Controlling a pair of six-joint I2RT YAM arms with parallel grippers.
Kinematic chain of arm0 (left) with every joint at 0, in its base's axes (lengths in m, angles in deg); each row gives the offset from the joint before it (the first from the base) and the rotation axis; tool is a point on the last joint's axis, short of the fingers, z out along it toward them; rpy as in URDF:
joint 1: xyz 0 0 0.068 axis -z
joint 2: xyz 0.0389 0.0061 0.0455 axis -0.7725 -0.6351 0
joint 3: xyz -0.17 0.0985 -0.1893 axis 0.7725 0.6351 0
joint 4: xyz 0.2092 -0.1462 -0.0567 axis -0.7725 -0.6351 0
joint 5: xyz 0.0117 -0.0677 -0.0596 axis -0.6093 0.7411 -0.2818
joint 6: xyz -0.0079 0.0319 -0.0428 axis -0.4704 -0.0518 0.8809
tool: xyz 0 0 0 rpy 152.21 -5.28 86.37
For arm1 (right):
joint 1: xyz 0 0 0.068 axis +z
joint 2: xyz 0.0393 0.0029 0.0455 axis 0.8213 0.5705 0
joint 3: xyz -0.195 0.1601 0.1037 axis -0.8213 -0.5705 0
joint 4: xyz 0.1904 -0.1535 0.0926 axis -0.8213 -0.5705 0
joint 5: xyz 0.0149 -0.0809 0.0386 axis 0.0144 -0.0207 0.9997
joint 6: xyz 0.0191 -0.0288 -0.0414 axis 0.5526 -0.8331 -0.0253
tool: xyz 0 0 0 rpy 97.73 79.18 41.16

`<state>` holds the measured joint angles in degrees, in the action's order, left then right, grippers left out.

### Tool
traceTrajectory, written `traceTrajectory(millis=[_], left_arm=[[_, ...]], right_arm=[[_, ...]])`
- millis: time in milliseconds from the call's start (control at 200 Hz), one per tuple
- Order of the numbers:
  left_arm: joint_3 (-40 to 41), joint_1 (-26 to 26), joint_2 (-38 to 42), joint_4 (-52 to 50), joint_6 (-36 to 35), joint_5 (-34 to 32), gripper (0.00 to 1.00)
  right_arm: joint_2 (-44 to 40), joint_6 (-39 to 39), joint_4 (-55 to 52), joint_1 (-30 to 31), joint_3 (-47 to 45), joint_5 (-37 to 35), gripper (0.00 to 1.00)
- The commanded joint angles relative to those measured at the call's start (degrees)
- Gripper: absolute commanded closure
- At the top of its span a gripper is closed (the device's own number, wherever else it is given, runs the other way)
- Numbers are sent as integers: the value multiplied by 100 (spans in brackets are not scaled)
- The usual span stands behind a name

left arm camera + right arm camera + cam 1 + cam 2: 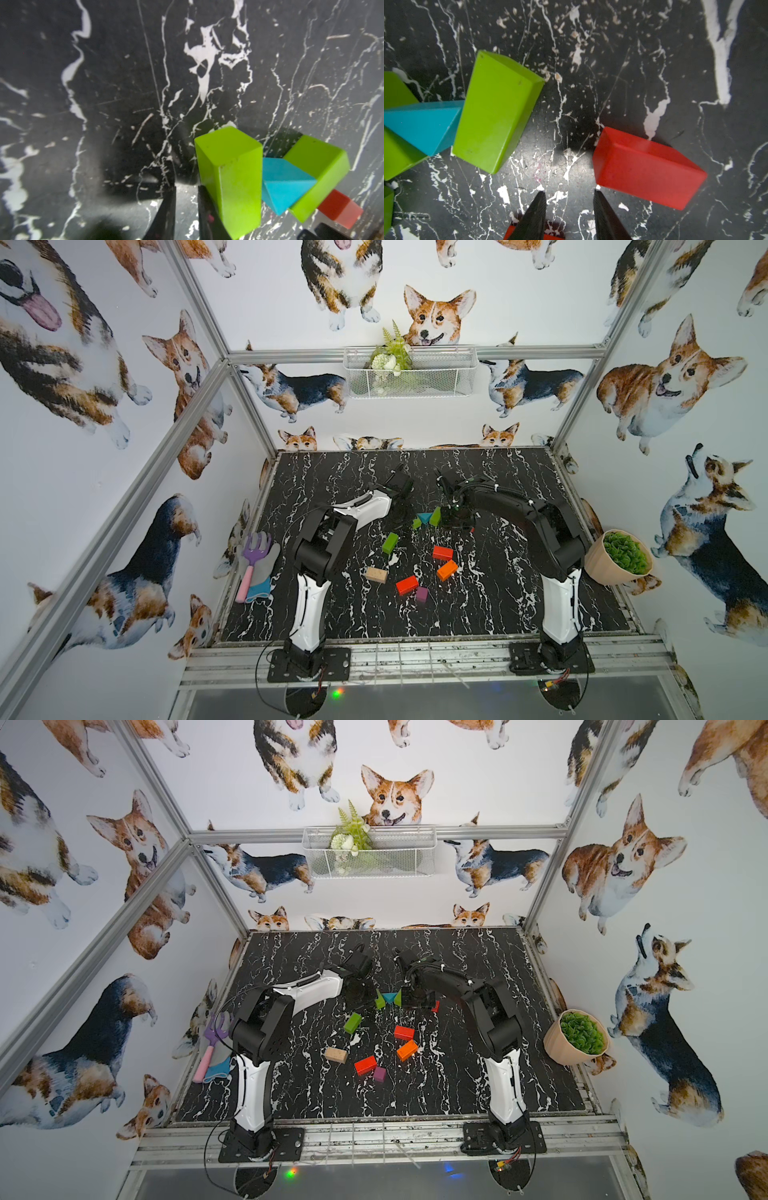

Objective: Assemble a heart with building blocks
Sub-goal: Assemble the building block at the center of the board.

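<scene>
Bare table [419,466] lay open twelve o'clock of the teal triangle [424,517]; right green brick [435,516] blocked three, left green brick [417,523] nine.

Smooth paint up top, scratched marble look underneath

The surface [104,62] is a black marble pattern with white veins, mostly matt, and up close it's covered in fine scratches and scuffs. The green brick [228,176] has smooth paint with a soft satin sheen and a few tiny nicks, while the teal triangle [284,187] looks flatter, more matt. The red brick [643,168] is smooth too, with faint dusty marks on its top face. The beige brick [376,574] looks like bare unpainted wood. The fingers [535,218] of the right end effector [569,193] are matt black with fine ribbing. The frame bar [291,357] looks like brushed metal, and the basket [436,377] is white wire mesh.
</scene>
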<state>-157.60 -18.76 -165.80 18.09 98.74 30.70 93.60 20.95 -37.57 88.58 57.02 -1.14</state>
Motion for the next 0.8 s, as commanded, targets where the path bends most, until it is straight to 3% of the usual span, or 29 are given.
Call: traceTrajectory(millis=[0,796], left_arm=[[45,18,18,143,179,90,76],[86,-8,251,-168,-122,-142,73]], right_arm=[[23,3,-15,-4,41,-8,59],[605,-94,-41,-120,592,-78,59]])
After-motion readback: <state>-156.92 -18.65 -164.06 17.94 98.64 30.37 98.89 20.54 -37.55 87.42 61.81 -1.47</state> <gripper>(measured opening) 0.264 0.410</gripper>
